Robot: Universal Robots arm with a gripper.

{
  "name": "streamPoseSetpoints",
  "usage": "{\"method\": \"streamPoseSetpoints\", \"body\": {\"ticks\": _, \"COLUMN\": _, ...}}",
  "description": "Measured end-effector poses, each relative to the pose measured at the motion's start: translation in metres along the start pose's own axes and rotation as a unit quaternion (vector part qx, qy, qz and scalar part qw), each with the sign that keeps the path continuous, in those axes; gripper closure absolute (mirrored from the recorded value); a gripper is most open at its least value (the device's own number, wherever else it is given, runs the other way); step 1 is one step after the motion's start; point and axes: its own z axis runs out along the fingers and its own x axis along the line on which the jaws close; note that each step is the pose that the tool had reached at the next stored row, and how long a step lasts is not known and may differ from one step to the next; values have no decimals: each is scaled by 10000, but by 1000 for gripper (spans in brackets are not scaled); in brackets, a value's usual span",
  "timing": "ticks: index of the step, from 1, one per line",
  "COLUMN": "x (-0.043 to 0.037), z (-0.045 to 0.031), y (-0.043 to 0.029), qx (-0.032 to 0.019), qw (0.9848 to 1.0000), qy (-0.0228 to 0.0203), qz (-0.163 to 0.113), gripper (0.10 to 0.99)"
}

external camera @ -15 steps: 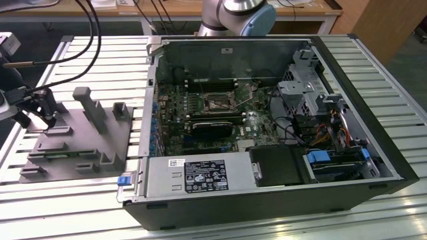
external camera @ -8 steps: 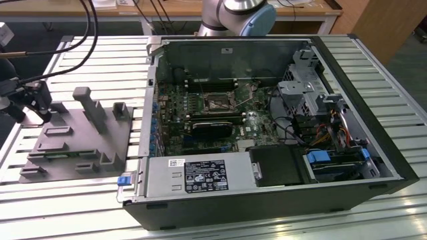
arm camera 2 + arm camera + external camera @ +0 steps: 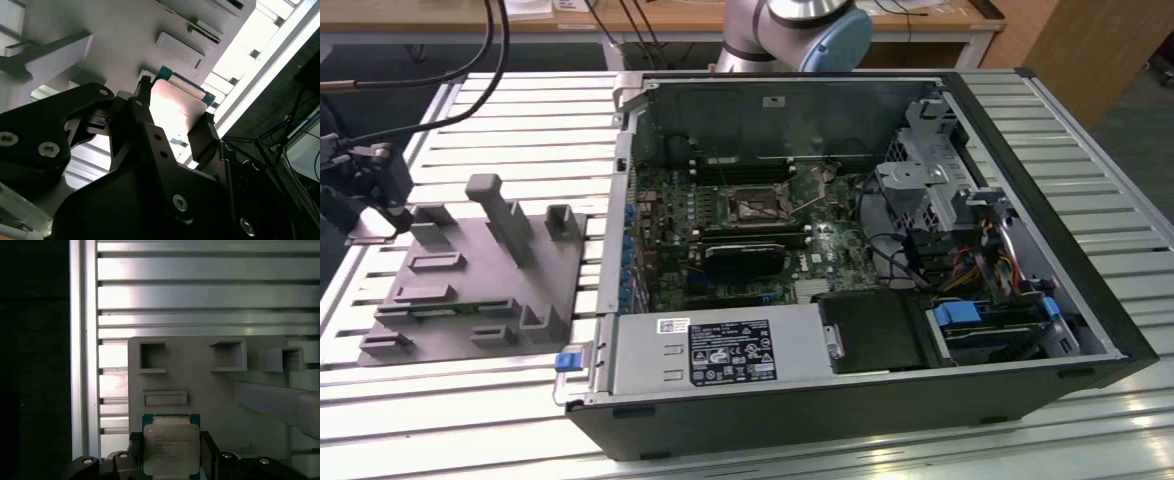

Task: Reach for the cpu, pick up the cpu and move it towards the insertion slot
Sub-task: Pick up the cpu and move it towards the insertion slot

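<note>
Pincer [image 3: 171, 456] grips the cpu [image 3: 171, 446] by two opposite edges

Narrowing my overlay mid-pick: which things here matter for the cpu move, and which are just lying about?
Job: black gripper, shut on the square silver-topped cpu; dark square insertion slot in its silver frame.
Lying about: grey plastic tray with posts; long black card; labelled silver metal box.

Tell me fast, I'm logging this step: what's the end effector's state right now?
End effector: closed on the cpu, its fingers on two opposite edges, over the grey plastic tray.
</note>
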Motion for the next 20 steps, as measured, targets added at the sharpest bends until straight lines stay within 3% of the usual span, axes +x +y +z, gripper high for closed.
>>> {"method": "streamPoseSetpoints", "body": {"ticks": 20, "x": -19, "z": -504, "y": 19, "qx": -1, "qw": 10000, "qy": -17, "qz": -1, "gripper": 545}}
